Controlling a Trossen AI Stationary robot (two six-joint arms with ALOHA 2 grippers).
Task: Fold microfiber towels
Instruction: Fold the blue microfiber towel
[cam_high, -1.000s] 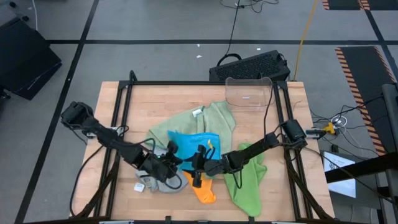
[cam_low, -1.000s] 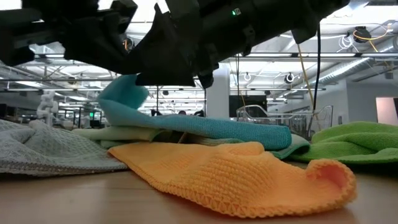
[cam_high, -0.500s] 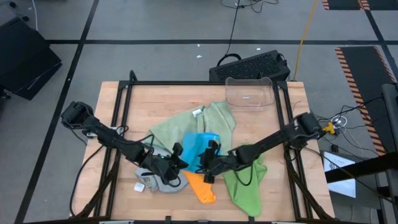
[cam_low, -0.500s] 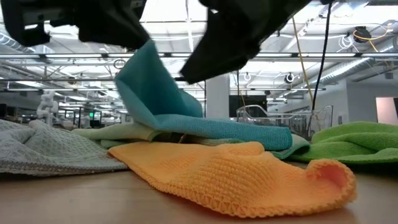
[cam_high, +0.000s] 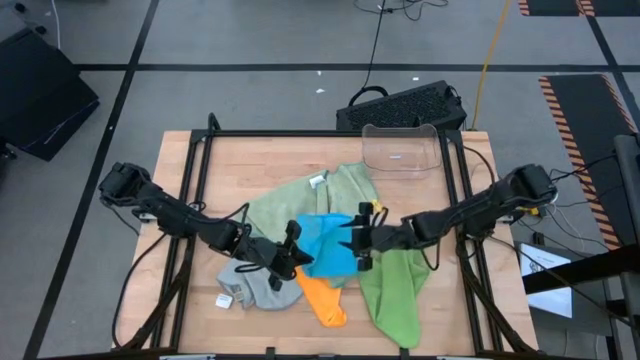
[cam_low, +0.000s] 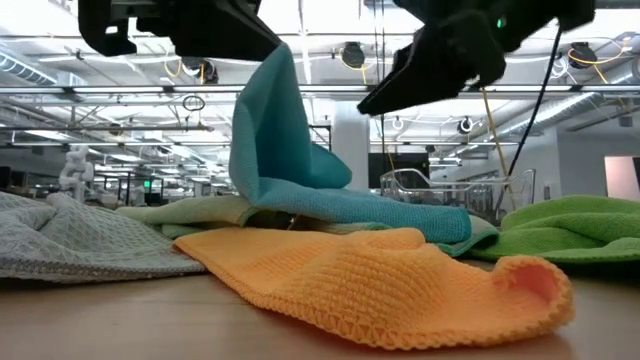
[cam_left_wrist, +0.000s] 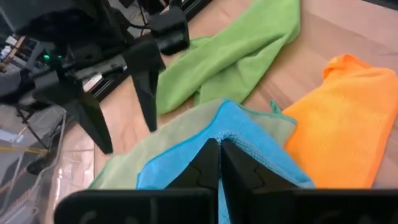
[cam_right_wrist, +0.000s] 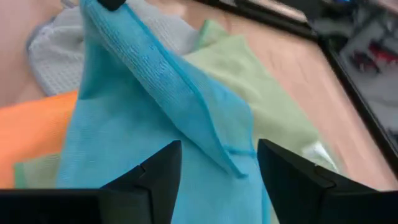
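Writing: none legible; small white tags on the sage green towel (cam_high: 330, 195) and grey towel (cam_high: 252, 283) are too small to read.
Left gripper (cam_high: 291, 257): fingers pinched shut on a corner of the blue towel (cam_high: 327, 243), lifting it off the pile.
Right gripper (cam_high: 360, 240): jaws parted, empty, just above the blue towel's far edge.
Towels: heaped mid-table; orange towel (cam_high: 322, 297) and lime towel (cam_high: 393, 291) apart.
Hidden: the sage towel's middle lies under the blue one.
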